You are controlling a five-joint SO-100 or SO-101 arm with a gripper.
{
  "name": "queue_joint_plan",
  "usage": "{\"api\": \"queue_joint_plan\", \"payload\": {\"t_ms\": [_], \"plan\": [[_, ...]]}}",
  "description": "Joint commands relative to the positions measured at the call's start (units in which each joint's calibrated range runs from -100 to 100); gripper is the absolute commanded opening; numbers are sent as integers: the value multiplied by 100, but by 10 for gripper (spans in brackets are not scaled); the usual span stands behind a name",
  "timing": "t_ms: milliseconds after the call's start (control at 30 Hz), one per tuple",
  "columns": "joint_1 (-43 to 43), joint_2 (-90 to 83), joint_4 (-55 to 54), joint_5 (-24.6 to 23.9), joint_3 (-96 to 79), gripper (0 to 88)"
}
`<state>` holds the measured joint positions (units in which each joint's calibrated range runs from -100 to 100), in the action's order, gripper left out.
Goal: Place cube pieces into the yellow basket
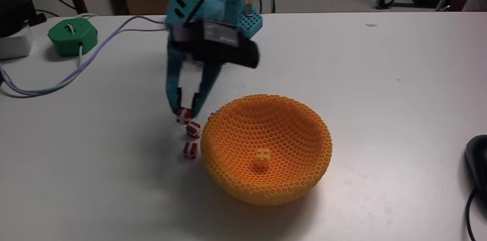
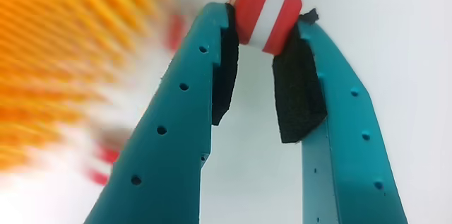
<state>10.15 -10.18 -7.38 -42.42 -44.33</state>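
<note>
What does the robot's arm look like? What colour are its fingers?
The arm is bright teal plastic with a black block on its wrist and dark cables near the top. The gripper has two long teal fingers dotted with small round holes, and black foam pads line their inner sides.

In the fixed view my gripper (image 1: 183,112) reaches down to the table (image 1: 396,81) just left of the basket (image 1: 304,138). One cube piece (image 1: 183,115) sits between my fingertips; in the wrist view the same piece (image 2: 265,12) is wedged at the very tips of my pincer (image 2: 267,22), with the basket (image 2: 63,54) off to the left. In the fixed view two more pieces lie before it, one (image 1: 193,128) nearer the basket wall, another (image 1: 189,149) in front of that. A studded piece (image 1: 262,160) rests inside the basket, on its bottom. Far left, behind, a round device (image 1: 73,36) sits with its cable (image 1: 46,85) running toward the table's left edge.
</note>
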Motion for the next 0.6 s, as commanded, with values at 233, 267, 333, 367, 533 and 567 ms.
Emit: {"api": "queue_joint_plan", "payload": {"t_ms": [233,267,333,367,533,567], "plan": [[-1640,223,590,59,1030,381],[-1640,204,825,63,1087,386],[-1491,43,1276,73,1174,390],[-1360,-90,1459,98,1184,391],[-419,-762,2866,132,1347,391],[-167,-914,3170,166,1347,389]]}}
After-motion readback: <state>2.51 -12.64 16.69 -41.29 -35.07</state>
